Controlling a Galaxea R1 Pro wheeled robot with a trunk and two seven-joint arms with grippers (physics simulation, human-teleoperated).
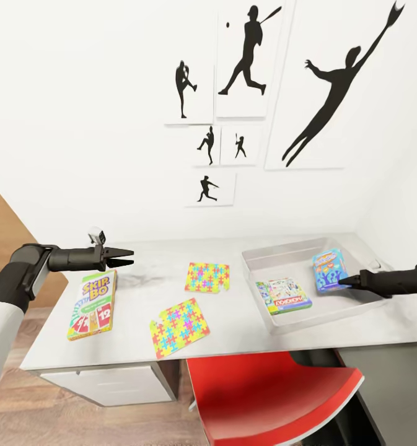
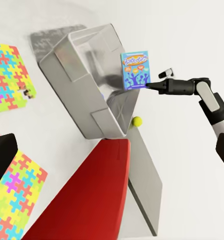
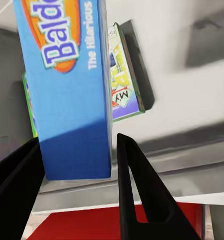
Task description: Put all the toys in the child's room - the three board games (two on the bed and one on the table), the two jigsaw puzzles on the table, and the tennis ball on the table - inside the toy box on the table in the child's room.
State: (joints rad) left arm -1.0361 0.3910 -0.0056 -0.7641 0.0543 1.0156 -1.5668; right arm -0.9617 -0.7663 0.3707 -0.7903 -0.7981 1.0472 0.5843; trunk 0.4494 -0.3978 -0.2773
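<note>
Right gripper [image 3: 77, 165]: jaws spread around the blue game [image 1: 328, 270], over the bin [image 1: 276, 322].
Left gripper [image 1: 122, 257]: jaws parted, empty, above the Skip-Bo box [image 1: 93, 303].
Monopoly [image 1: 284, 295]: in the bin, at 8 o'clock from the blue game.

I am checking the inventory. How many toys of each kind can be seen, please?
Board games: 3 — Skip-Bo box, Monopoly box, blue box
Jigsaw puzzles: 2 — far puzzle, near puzzle
Tennis ball: 1
Total: 6
</note>
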